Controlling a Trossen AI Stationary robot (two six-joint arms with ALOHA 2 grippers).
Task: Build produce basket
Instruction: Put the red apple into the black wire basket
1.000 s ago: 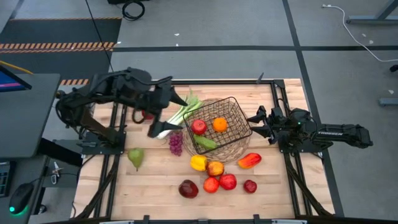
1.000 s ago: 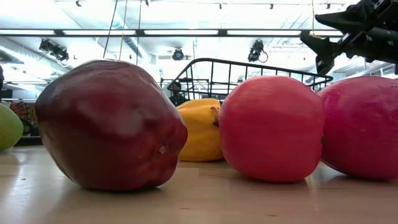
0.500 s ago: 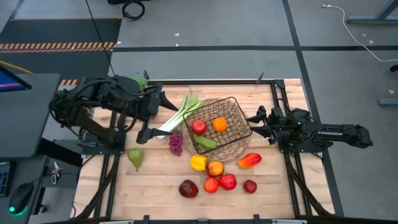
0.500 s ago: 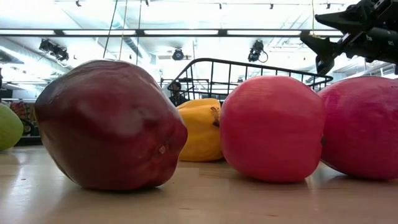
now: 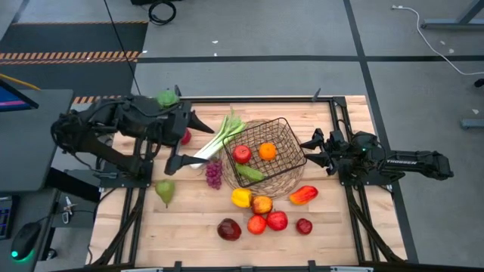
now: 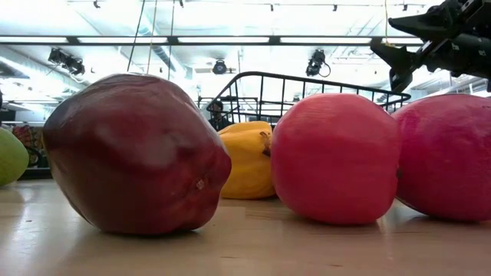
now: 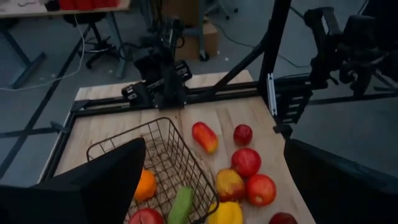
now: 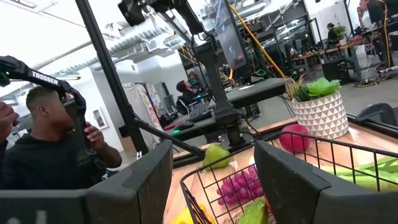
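While the nearest row of produce lies loose on the bench, a dark red apple sits at its left end, with 2 brighter red apples touching each other beside it and a small dark red fruit a little apart at the right end. Just behind them lie a yellow pepper, a red-and-yellow apple touching it, and a red pepper; a green pear lies well apart to the left. Farther back stands the basket, tilted, holding a red apple, an orange and a long green vegetable. Purple grapes lie just left of the basket, and the leek slants beside its left rim, its leafy end toward the far side. The left end effector hangs over the leek's white end with its fingers spread wide and nothing between them. The right end effector sits just right of the basket above rim height, its fingers narrowly parted and empty. At the far left edge stands a green plant, partly hidden by the left arm.
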